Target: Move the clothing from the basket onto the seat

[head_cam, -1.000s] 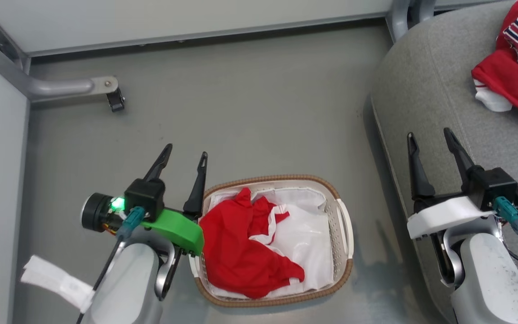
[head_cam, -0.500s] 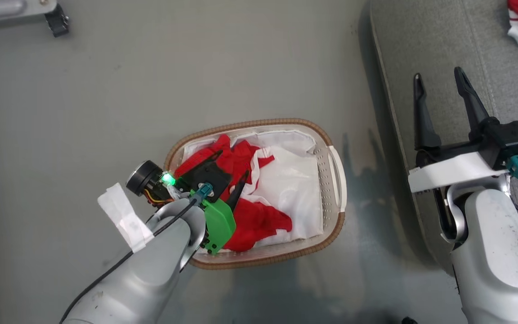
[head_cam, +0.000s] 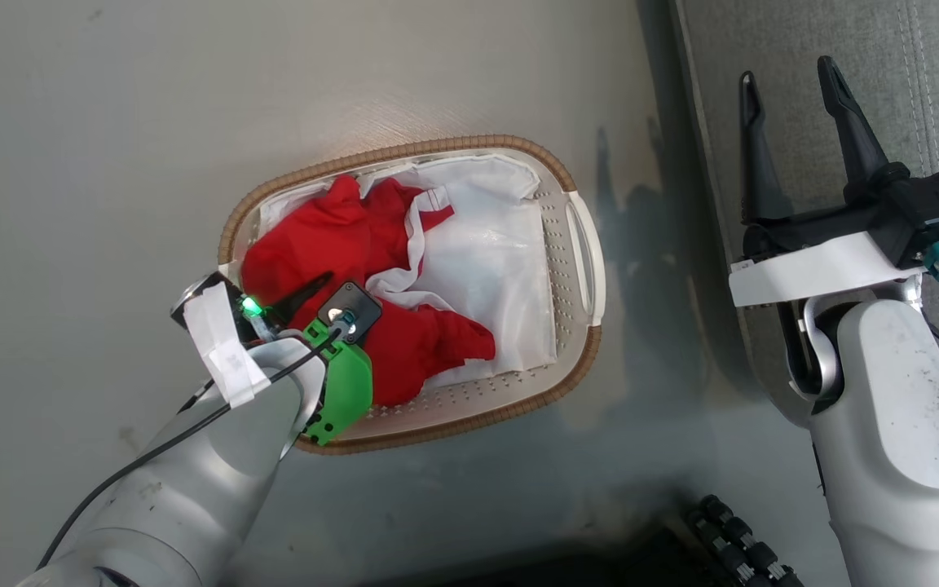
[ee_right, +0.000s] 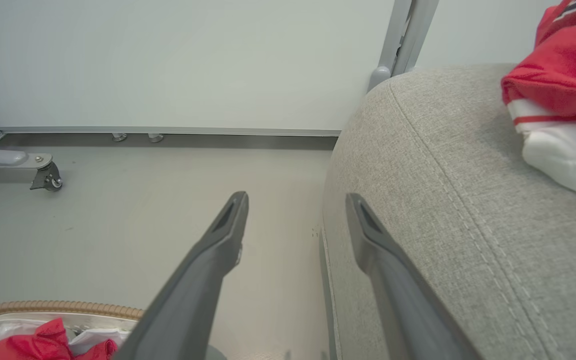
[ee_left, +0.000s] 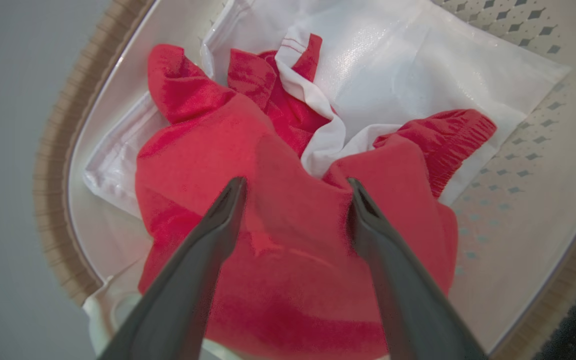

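The left tool (ee_left: 294,192), fingers spread apart, is straddling a fold of red clothing (ee_left: 193,150) lying in the basket (head_cam: 404,151) beneath it (white liner (ee_left: 393,65) beyond); the right tool (head_cam: 787,73), also parted, is hovering above the seat (ee_right: 443,200) edge

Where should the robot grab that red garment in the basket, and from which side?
Probably the raised, bunched fold in the middle of the red garment, from straight above: the basket walls block sideways approaches, and the open left gripper straddles that hump.
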Robot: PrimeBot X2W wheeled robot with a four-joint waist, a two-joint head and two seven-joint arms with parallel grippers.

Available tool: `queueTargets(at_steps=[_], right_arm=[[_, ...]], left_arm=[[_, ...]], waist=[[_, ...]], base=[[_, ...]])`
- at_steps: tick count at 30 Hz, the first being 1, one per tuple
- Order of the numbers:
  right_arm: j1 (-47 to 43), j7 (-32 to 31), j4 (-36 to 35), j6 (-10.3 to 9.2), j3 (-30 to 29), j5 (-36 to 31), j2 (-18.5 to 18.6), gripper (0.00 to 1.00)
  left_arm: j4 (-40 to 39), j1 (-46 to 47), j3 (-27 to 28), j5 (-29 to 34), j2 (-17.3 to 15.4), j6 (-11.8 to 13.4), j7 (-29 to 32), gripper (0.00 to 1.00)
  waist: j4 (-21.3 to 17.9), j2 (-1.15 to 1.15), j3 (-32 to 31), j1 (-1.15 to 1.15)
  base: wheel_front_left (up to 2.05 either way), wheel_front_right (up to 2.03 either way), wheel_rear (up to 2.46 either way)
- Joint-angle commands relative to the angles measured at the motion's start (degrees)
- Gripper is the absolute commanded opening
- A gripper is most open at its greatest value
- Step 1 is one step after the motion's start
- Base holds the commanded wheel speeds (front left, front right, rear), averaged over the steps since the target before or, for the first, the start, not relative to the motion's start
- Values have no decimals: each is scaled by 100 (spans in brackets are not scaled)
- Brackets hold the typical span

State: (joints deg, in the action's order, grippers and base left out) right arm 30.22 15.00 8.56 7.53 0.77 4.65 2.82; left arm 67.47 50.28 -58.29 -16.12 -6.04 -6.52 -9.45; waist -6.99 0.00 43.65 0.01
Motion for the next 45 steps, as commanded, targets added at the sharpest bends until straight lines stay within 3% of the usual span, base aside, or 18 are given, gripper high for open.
queueTargets(at_steps=[1, 12, 13, 14, 15, 17, 18, 27, 35, 45], right_arm=[[77, 28, -36, -8, 27, 46, 13, 100], [201, 28, -82, -8, 128, 203, 15, 100], [209, 28, -84, -8, 140, 218, 15, 100], [213, 28, -87, -8, 157, 220, 15, 100], [216, 28, -86, -8, 169, 236, 15, 100], [216, 28, -81, -8, 188, 252, 15, 100], [217, 28, -68, -8, 195, 257, 15, 100], [29, 28, 125, -8, 176, 60, 16, 100], [-322, 28, 397, -8, 60, -134, 17, 100], [-1041, 28, 739, -8, -89, -168, 18, 100]], left_arm=[[101, 85, 4, 23, -8, 68, -2, 100], [465, 254, 76, -216, 31, 58, 13, 100], [475, 259, 76, -230, 36, 58, 10, 91], [487, 268, 76, -238, 44, 64, 12, 72], [498, 275, 69, -249, 50, 70, 18, 45], [518, 293, 65, -264, 55, 85, 1, 10], [529, 292, 57, -274, 65, 97, -11, 0], [468, 174, 200, -497, 162, 95, -373, 0], [54, -26, 305, -631, 190, 144, -578, 0], [-1415, -341, 370, -320, -262, 127, -577, 0]], waist=[[-198, 0, 266, -1], [-266, 0, 492, -1], [-276, 0, 503, -1], [-287, 0, 513, -1], [-296, 0, 517, -1], [-311, 0, 516, -1], [-313, 0, 504, -1], [-172, 0, 95, -1], [59, 0, -692, -1], [308, 0, -2108, -1]], base=[[0, 0, 0], [0, 0, 0], [0, 0, 0], [0, 0, 0], [0, 0, 0], [0, 0, 0], [0, 0, 0], [0, 0, 0], [0, 0, 0], [0, 0, 0]])
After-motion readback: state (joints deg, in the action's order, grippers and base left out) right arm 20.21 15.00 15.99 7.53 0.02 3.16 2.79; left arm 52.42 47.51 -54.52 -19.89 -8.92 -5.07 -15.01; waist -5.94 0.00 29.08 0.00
